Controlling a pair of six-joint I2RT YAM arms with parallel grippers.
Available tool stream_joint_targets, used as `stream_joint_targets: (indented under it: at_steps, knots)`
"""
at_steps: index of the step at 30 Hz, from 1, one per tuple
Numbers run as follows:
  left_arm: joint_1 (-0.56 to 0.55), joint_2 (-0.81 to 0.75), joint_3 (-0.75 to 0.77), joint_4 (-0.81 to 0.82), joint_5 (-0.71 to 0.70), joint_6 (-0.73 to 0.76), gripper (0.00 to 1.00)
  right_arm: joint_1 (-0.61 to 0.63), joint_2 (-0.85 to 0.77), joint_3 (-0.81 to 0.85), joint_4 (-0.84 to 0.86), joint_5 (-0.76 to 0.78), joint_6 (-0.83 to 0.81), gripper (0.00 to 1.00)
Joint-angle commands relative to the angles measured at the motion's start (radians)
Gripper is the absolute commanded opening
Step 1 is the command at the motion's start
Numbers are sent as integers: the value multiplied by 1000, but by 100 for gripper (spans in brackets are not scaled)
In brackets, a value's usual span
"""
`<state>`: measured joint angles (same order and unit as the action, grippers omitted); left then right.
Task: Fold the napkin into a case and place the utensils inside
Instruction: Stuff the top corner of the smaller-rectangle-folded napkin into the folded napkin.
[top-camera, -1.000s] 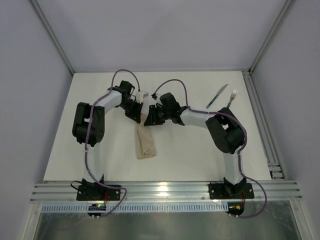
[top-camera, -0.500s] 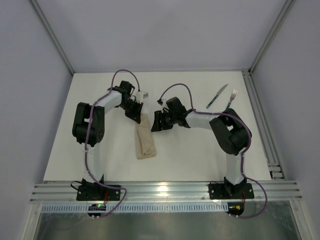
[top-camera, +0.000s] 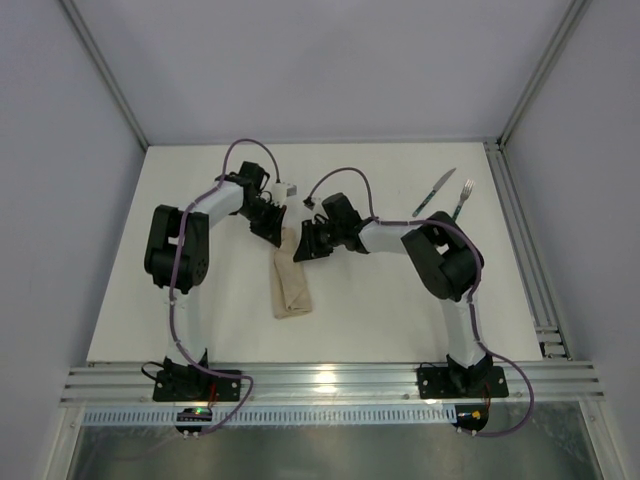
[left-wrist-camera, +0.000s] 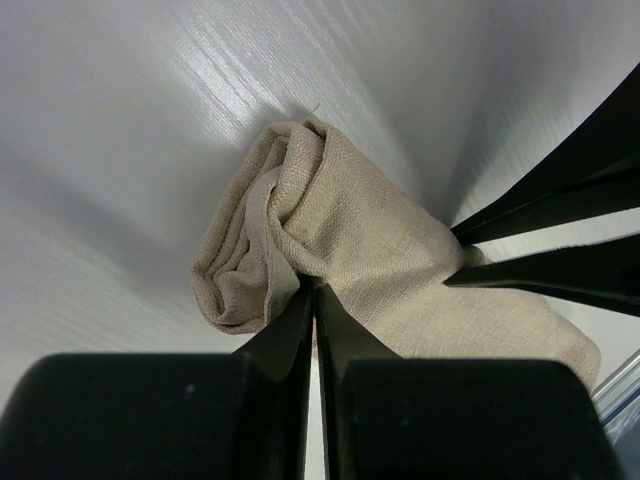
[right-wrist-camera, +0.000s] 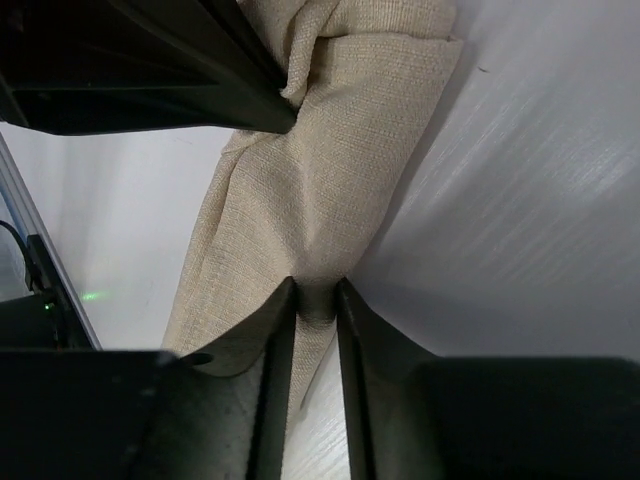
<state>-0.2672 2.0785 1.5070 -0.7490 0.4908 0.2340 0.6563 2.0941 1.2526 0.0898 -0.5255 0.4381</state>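
Observation:
The beige napkin (top-camera: 290, 285) lies on the table as a narrow oblong case, its far end bunched. My left gripper (top-camera: 277, 235) is shut on a fold at that far end (left-wrist-camera: 316, 292). My right gripper (top-camera: 302, 245) is closing on the napkin's right edge (right-wrist-camera: 315, 290), close beside the left one. The napkin fills part of the left wrist view (left-wrist-camera: 350, 220) and part of the right wrist view (right-wrist-camera: 340, 150). The knife (top-camera: 434, 192) and the fork (top-camera: 462, 198), with silvery heads and teal handles, lie side by side at the far right, apart from both grippers.
The white table (top-camera: 380, 300) is bounded by an aluminium rail (top-camera: 520, 230) on the right and a rail (top-camera: 330, 380) along the near edge. Grey walls stand at the back and sides.
The right gripper drew back to the right from the napkin half a second ago, then came back and is closing on its right edge. The left gripper has kept its hold.

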Motion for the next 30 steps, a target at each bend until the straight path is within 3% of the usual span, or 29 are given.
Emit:
stream_joint_targets:
  at_steps: [1, 3, 9, 15, 26, 30]
  knots:
    - [-9, -9, -27, 16, -31, -5, 2, 3, 50, 25, -13, -4, 33, 22]
    - [-9, -14, -25, 17, -31, -7, 3, 2, 60, 41, -18, -4, 37, 22]
    - [-4, -28, -10, 17, -18, -10, 7, 3, 57, 65, -21, -2, 57, 4]
    - [8, -67, 24, -24, -1, 7, 25, 2, 27, 62, -30, 35, 54, 4]
    - [8, -195, 36, -115, -40, 25, 37, 2, 17, 44, -7, 81, 102, 4]
    - [9, -245, -52, -110, -106, 27, 40, 5, 3, 16, 44, 117, 148, 4]
